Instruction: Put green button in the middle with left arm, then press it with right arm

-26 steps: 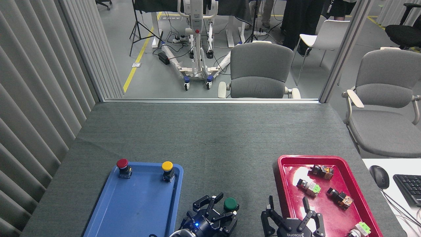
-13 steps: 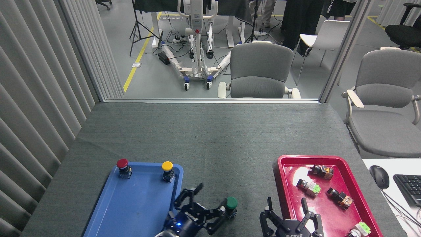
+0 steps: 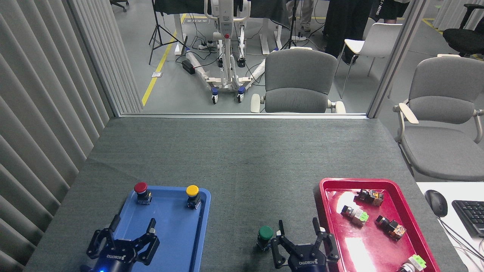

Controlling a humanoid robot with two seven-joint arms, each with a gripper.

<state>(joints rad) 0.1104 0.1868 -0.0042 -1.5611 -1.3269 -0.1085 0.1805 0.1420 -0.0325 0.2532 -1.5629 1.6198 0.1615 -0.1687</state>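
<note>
The small push button with a round dark-green cap (image 3: 265,233) over a black and grey switch body stands upright on the plain dark grey felt-like cover of the surface (image 3: 242,162), in the open strip between the two trays and close to the near edge. Nothing grips it.

The left end effector (image 3: 130,231), black with several fingers, white ROBOTIQ lettering and a small blue glowing light, sits over the near left corner of the flat blue plastic tray (image 3: 166,234), well apart from the green button. Its fingers are spread apart and hold nothing.

The right end effector (image 3: 298,233), black and lettered the same way, is just to the right of the green button, between it and the flat red plastic tray (image 3: 329,187). Its fingers are spread apart, empty, and one left-hand finger stands just beside the button's body; whether it touches cannot be told from the head view.

At the far end of the blue tray stand a red-capped push button (image 3: 141,190) on the left and a yellow-capped push button (image 3: 193,194) on the right, both upright.

In the red tray lie several small switch parts, among them a grey block with a light-green end (image 3: 355,215) and a dark block with an orange part (image 3: 390,227).
</note>
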